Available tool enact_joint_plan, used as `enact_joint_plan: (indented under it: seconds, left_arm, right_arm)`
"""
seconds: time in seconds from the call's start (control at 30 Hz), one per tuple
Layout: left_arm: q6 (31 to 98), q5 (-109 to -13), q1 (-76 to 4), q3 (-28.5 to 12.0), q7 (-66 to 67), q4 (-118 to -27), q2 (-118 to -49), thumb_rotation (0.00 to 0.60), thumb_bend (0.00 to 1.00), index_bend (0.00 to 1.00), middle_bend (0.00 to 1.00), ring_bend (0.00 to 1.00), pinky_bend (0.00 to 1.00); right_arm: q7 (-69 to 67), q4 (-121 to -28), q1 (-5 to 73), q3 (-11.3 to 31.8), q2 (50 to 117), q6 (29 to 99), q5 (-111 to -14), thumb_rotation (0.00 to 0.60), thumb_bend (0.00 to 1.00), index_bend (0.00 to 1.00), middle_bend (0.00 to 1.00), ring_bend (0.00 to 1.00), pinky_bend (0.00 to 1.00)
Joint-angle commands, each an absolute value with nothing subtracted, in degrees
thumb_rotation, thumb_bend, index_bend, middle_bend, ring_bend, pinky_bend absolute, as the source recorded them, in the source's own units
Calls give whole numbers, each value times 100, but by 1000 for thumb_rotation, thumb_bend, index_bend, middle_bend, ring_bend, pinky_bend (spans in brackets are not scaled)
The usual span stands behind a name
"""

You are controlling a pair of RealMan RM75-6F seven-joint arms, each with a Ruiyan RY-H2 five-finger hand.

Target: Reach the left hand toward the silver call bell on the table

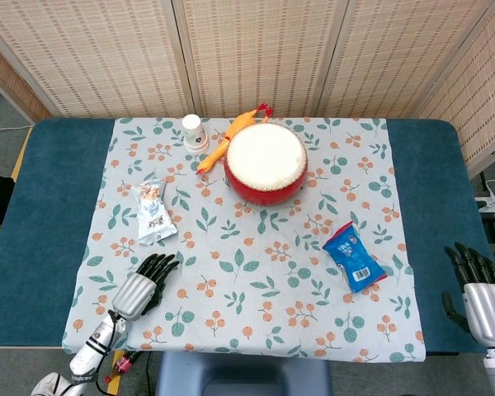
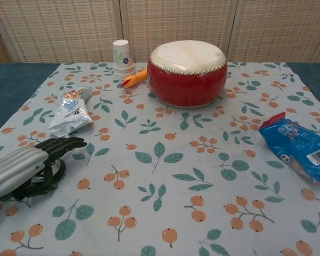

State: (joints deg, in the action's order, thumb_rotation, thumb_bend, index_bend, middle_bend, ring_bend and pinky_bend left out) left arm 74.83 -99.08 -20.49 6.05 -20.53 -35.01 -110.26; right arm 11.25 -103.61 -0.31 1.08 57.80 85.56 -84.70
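My left hand (image 1: 140, 289) lies palm down over the silver call bell, with its dark fingers (image 1: 159, 266) stretched toward the far side. The head view hides the bell fully under the hand. In the chest view my left hand (image 2: 24, 166) covers the dome, and only a part of the bell's black base (image 2: 57, 172) shows beneath the fingers. Whether the palm touches the dome cannot be told. My right hand (image 1: 477, 290) stays at the table's near right corner, fingers apart and holding nothing.
A silver snack packet (image 1: 153, 214) lies just beyond the left hand. Further back are a red drum (image 1: 266, 162), a rubber chicken (image 1: 225, 145) and a paper cup (image 1: 193, 130). A blue snack bag (image 1: 354, 256) lies at the right on the floral cloth (image 1: 256, 272).
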Motion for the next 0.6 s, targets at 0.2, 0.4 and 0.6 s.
enact_joint_plan:
  seconds: [0.2,0.4,0.6]
  left_arm:
    - [8987,-10286,-1994,600,-1296,-4789,-9995,600,1000,0,0,0,84]
    - [9181,-10390,-1786,823,-289,-6254,-8652,600,1000,0,0,0,126]
    - [9056,-9832,-1506,671,-294,-6387,-8298,600,1000,0,0,0,140]
  right_arm:
    - [1141,-10338,-23,95,5801,8510,-8449,600,429,0,0,0,98]
    - [1250,-10338,33,103,5840,8401,-8392,600,430,0,0,0,98]
    - [1310,-10315,58,129,5887,8403,-8383,600,429,0,0,0,98]
